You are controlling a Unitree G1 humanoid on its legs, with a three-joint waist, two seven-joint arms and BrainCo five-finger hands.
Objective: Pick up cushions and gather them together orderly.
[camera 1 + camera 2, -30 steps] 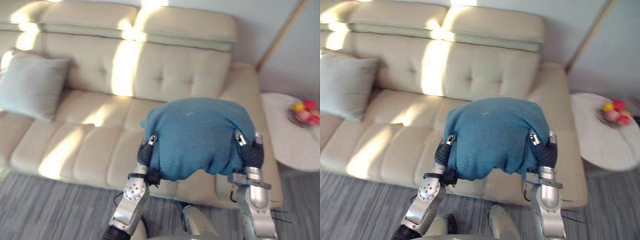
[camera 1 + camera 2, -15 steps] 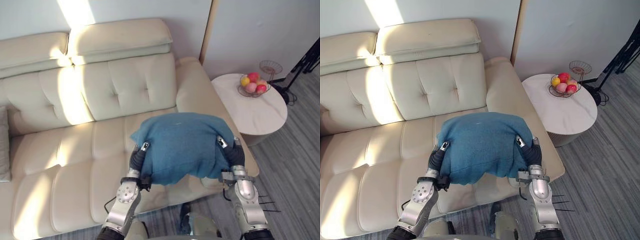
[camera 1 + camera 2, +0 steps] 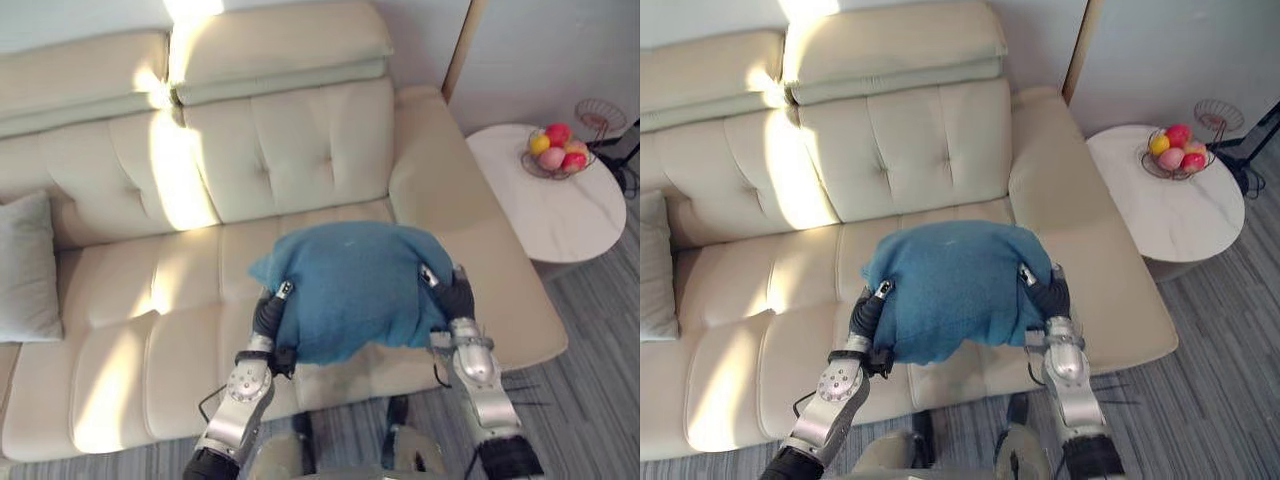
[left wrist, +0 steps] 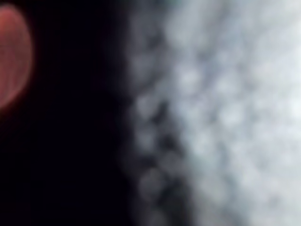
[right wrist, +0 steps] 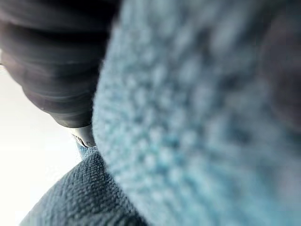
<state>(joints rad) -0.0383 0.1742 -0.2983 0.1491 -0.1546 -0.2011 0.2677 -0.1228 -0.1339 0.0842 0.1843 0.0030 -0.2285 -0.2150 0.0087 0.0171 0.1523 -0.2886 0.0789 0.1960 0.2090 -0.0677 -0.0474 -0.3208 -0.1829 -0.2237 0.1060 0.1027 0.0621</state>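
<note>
While both arms are reaching out over the seat, you are looking at the following items.

1. Blue cushion (image 3: 350, 285): it is hanging clear of the sofa (image 3: 300, 150), squeezed between the two robot hands. It is hovering above the front of the seat, towards the sofa's right end. Its top is bulging upward and its lower edge is sagging between the arms.

2. Left robot hand (image 3: 268, 313): it is pressing into the blue cushion's left side. Its dark cover is showing and the rest is sinking into the fabric, so you cannot tell how far it is open.

3. Right robot hand (image 3: 457, 298): it is pressing into the blue cushion's right side, level with the left one. You cannot tell its opening either. In the right wrist view, woven blue fabric is lying right against the dark cover.

4. Grey cushion (image 3: 28, 268): it is leaning upright against the backrest at the sofa's far left end, well apart from the blue one.

5. Sofa: cream, with a tufted back, and sunlight is falling in strips across it.

6. Round white worktop (image 3: 560, 215): it is standing just beside the sofa's right arm.

7. Fruit bowl (image 3: 556, 155): it is sitting on the worktop, near its far edge.

8. Grey floor (image 3: 590, 360): it is running in front of the sofa.
</note>
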